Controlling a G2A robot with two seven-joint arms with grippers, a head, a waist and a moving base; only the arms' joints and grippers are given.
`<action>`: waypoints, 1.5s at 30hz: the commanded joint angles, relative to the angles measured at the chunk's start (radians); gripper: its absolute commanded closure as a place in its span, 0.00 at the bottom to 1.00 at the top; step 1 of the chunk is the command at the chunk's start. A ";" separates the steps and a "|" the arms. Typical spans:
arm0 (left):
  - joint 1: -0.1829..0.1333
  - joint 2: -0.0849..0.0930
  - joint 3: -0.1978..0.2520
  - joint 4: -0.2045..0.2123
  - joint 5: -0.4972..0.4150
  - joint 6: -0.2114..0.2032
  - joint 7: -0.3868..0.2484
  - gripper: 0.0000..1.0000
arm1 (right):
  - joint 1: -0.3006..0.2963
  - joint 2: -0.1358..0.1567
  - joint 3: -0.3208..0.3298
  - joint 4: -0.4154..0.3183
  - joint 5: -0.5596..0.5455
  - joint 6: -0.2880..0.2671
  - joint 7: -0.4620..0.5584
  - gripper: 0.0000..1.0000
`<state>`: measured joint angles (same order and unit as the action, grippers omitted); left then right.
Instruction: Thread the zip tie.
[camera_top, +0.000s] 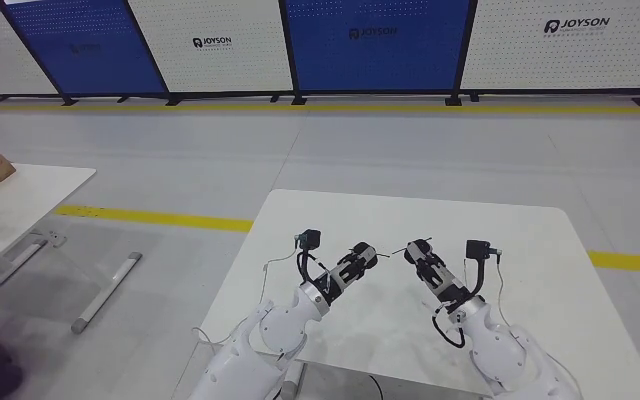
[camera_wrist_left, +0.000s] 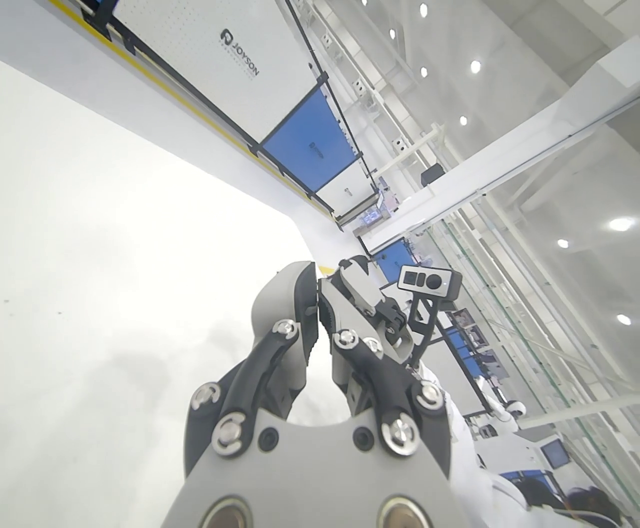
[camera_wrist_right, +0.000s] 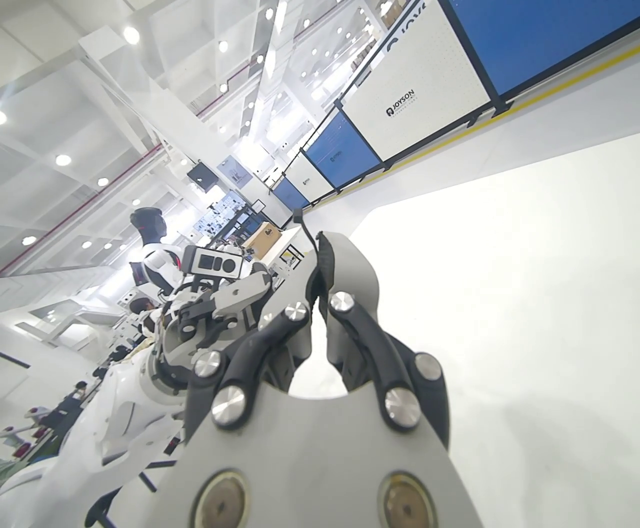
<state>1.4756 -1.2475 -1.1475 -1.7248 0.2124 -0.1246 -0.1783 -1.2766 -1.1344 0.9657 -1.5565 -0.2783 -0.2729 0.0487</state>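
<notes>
A thin black zip tie (camera_wrist_right: 305, 226) sticks out from the tips of my right gripper (camera_wrist_right: 320, 245), which is shut on it; its small square head points away from the fingers. In the top view both grippers hover over the white table (camera_top: 520, 300), tips facing each other a short gap apart: the left gripper (camera_top: 371, 253) and the right gripper (camera_top: 411, 250). A faint dark line of the zip tie (camera_top: 398, 248) shows between them. My left gripper (camera_wrist_left: 318, 287) is shut, and a thin dark strand sticks out from its tips too.
A second white table (camera_top: 40, 190) stands at the far left across the grey floor. Yellow floor lines and blue and white partition panels (camera_top: 375, 45) run along the back. The table's near edge lies just below the arms.
</notes>
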 joint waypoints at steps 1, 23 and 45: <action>0.000 0.000 0.000 0.000 -0.002 0.000 -0.003 1.00 | 0.000 0.000 0.000 0.000 0.000 0.000 0.000 1.00; 0.000 0.001 0.003 0.001 0.008 0.002 0.005 1.00 | -0.020 -0.003 0.023 -0.010 0.008 -0.014 0.031 1.00; 0.000 0.001 0.003 0.001 0.008 0.002 0.005 1.00 | -0.039 -0.026 0.036 -0.020 -0.028 -0.012 0.021 1.00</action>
<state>1.4754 -1.2467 -1.1441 -1.7241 0.2202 -0.1228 -0.1731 -1.3154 -1.1598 1.0018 -1.5762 -0.3052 -0.2857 0.0689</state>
